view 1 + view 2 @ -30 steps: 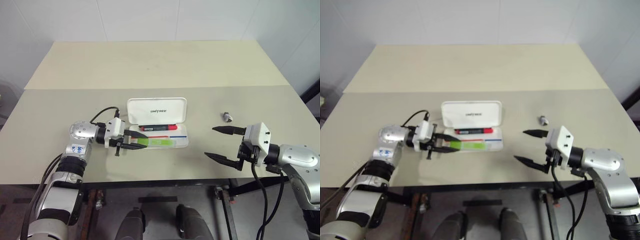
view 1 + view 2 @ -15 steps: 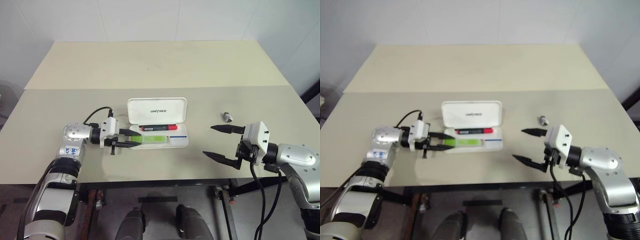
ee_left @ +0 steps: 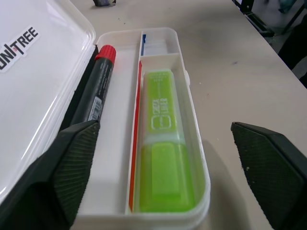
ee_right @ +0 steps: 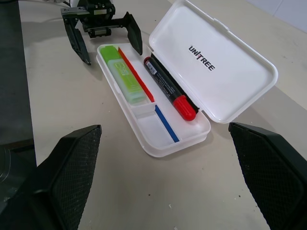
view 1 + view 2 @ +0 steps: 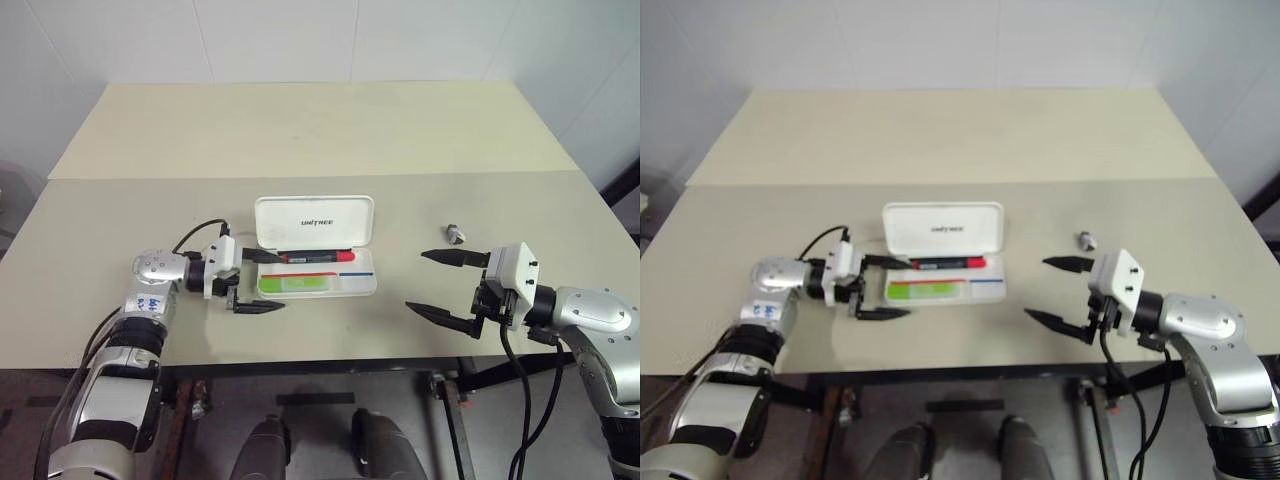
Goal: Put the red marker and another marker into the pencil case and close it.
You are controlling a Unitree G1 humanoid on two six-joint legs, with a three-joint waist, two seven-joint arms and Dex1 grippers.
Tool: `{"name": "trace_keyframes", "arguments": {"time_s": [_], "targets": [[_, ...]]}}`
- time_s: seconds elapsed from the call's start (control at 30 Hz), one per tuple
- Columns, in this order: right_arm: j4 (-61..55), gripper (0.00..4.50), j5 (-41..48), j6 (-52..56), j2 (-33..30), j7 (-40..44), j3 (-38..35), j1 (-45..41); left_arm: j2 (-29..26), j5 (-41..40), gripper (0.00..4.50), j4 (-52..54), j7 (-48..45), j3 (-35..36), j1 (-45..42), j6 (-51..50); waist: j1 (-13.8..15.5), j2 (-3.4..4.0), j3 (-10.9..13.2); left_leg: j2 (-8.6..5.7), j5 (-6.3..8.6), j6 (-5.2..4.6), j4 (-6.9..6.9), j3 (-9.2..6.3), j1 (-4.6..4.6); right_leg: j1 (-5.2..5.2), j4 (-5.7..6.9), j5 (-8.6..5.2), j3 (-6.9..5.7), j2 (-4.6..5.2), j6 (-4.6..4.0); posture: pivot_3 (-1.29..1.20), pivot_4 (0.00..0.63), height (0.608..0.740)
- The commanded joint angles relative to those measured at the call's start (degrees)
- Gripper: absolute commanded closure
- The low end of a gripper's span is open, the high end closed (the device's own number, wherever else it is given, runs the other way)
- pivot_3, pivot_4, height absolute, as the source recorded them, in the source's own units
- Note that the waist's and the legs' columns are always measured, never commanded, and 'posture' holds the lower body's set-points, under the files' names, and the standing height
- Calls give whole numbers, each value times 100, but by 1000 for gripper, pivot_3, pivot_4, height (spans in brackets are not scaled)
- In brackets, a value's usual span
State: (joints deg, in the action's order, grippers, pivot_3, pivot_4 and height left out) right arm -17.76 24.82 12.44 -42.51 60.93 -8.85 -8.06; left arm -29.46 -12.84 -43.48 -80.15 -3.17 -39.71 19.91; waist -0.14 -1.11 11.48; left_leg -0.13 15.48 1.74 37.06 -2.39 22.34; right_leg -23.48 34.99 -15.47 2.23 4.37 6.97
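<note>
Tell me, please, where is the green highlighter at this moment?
The green highlighter lies in the front compartment of the open pencil case, beside the red marker at the hinge side; the open left gripper stands at the case's left end.

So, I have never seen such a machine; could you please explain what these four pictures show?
It is a two-armed robot at a table. Two pictures come from cameras on its head, looking down; the other two come from cameras on its wrists, looking along the black fingers. On the table lies the pencil case, a white box with its lid open. Inside are the red marker and a green highlighter, each in its own compartment. A small grey object lies on the table apart from the case. The left pincer stands open at the case's end, holding nothing. The right pincer is open and empty too.
</note>
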Motion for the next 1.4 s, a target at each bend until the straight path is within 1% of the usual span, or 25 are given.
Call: {"name": "trace_keyframes", "arguments": {"time_s": [0.03,0.1,0.23,0.4,0.47,0.6,0.67,0.83,1.0,1.1,1.13,1.17,1.23,1.27,1.33,1.4], "targets": [[-71,0,108,-6,108,-189,-58,-9,20,-218,17,352,-30,175,-3,-4,0,0,0,0,0,0,0,0,0,0,0,0,0,0,0,0,150,740],[-51,0,102,114,213,-425,-104,12,25,-346,17,562,-89,220,42,-64,2,-1,1,1,0,0,1,-1,0,0,1,0,-1,-1,0,0,150,740],[417,0,-441,524,835,-2005,-251,-188,-51,-725,17,1529,38,399,265,-673,-5,-1,0,1,-1,1,0,-2,0,0,2,0,1,2,0,0,150,740],[1026,0,-747,753,1284,-3202,-465,-556,-224,-927,17,2558,346,550,632,-1347,-8,3,1,0,-2,4,-5,-1,-1,-5,7,-1,4,4,-3,0,150,740],[1342,0,-837,738,1413,-3557,-527,-738,-299,-938,17,2849,521,631,745,-1515,-8,3,1,0,-2,4,-5,-1,-1,-5,7,-1,4,4,-3,0,150,740],[1921,0,-954,739,1579,-3974,-546,-1102,-465,-923,17,3161,894,829,882,-1723,-12,4,2,1,-2,4,-6,-1,-2,-5,8,-2,4,3,-4,0,150,740],[2416,0,-943,728,1718,-4158,-576,-1455,-579,-943,17,3299,1081,994,971,-1807,-48,4,2,1,-2,3,-7,1,-3,-5,9,-2,5,2,-4,0,150,740],[3244,0,-928,722,1864,-4094,-463,-2011,-778,-1005,17,3577,1290,1202,1170,-1963,-128,6,3,2,-4,2,-12,2,-4,-6,11,-2,6,1,-4,0,150,740],[4372,0,-1050,649,1921,-3950,-301,-2596,-910,-977,17,3750,1465,1321,1314,-2004,-152,7,4,0,-4,2,-14,4,-3,-7,7,-2,7,3,-3,0,150,740],[4915,616,-1182,609,1906,-3982,-222,-2872,-955,-992,0,3847,1561,1366,1371,-2022,-170,5,4,1,-4,2,-14,4,-4,-7,8,-2,7,2,-3,0,150,740],[5036,1026,-1228,586,1901,-3996,-210,-2928,-967,-991,0,3872,1585,1379,1384,-2026,-176,5,3,2,-4,2,-11,5,-4,-7,10,-1,9,2,-2,0,150,740],[5120,1294,-1266,562,1902,-3995,-205,-2967,-982,-1000,0,3898,1597,1393,1401,-2037,-190,4,3,2,-4,2,-10,8,-6,-6,11,0,12,1,-1,0,150,740],[5230,2040,-1337,572,1911,-4030,-198,-3039,-1028,-1019,0,3962,1632,1434,1453,-2056,-215,4,3,2,-4,2,-10,16,-15,-5,19,0,19,0,-2,0,150,740],[5230,2355,-1359,590,1925,-4026,-185,-3055,-1056,-1032,0,3987,1647,1458,1484,-2064,-230,4,3,3,-4,2,-10,16,-16,-5,21,-1,20,-2,-2,0,150,740],[5227,3136,-1382,601,1941,-4013,-173,-3068,-1086,-1048,0,4019,1668,1480,1520,-2076,-244,5,3,7,-4,2,-13,14,-17,-6,24,-2,19,-5,-4,0,150,740],[5117,3750,-1429,551,1931,-3927,-83,-3029,-1099,-1046,0,4036,1680,1494,1547,-2078,-243,4,3,7,-4,2,-12,13,-17,-7,25,-2,19,-5,-5,0,150,740]]}}
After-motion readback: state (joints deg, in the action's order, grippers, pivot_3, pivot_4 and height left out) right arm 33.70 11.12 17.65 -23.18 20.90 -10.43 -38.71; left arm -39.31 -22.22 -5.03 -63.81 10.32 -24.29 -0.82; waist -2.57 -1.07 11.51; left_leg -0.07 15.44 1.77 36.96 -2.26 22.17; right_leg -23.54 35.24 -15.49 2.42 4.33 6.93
